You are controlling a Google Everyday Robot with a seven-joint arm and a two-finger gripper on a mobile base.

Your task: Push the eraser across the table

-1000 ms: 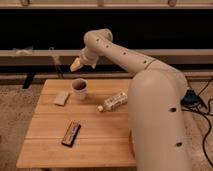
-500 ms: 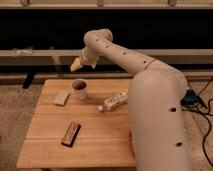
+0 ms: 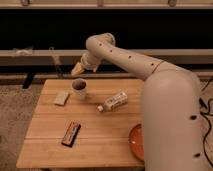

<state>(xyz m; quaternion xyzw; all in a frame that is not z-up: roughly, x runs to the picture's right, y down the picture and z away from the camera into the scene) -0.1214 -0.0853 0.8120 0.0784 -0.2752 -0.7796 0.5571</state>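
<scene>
The eraser [image 3: 71, 133] is a flat dark bar with reddish edges, lying at a slant on the front left part of the light wooden table [image 3: 105, 130]. My gripper [image 3: 77, 69] hangs above the table's back edge, over and just behind a paper cup [image 3: 79, 88], far from the eraser. The white arm reaches in from the right.
A small beige block [image 3: 61, 98] lies at the back left. A small bottle [image 3: 113, 101] lies on its side near the middle. An orange plate [image 3: 137, 141] sits at the front right edge, partly behind the arm. Carpet lies to the left.
</scene>
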